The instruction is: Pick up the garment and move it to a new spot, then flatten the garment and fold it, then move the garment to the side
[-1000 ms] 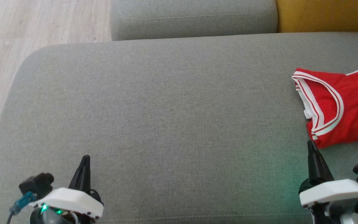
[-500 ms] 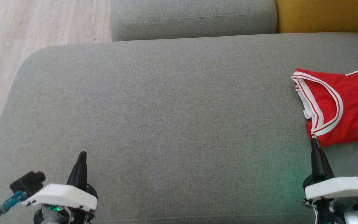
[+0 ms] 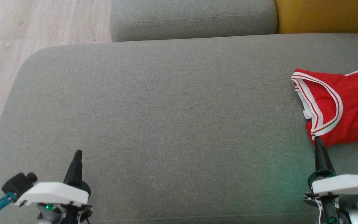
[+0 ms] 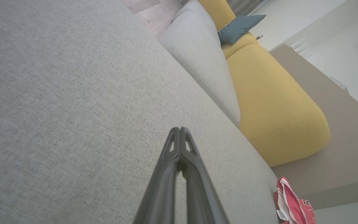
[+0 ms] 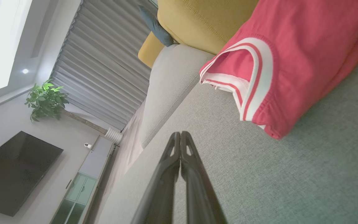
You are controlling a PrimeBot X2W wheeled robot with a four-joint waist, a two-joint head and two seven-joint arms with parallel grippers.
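Observation:
The garment (image 3: pixel 340 107) is a red jersey with white trim, folded and lying at the right side of the grey sofa cushion (image 3: pixel 166 118), partly cut off by the head view's right edge. It also shows in the right wrist view as the garment (image 5: pixel 294 59) and small in the left wrist view as the garment (image 4: pixel 291 205). My right gripper (image 3: pixel 318 141) is shut and empty, its tip just at the jersey's near left corner; in its own view the right gripper (image 5: pixel 180 133) is clear of the cloth. My left gripper (image 3: pixel 78 153) is shut and empty at the lower left, also seen as the left gripper (image 4: pixel 179 129).
A second grey cushion (image 3: pixel 194 18) lies beyond the far edge, with a yellow seat (image 3: pixel 325 15) to its right. Wooden floor (image 3: pixel 36 28) lies off the cushion's left side. A teal pillow (image 4: pixel 239 26) rests on the yellow seat.
Both grippers have drifted slightly higher and outward in the head view. The jersey has stayed where it lies.

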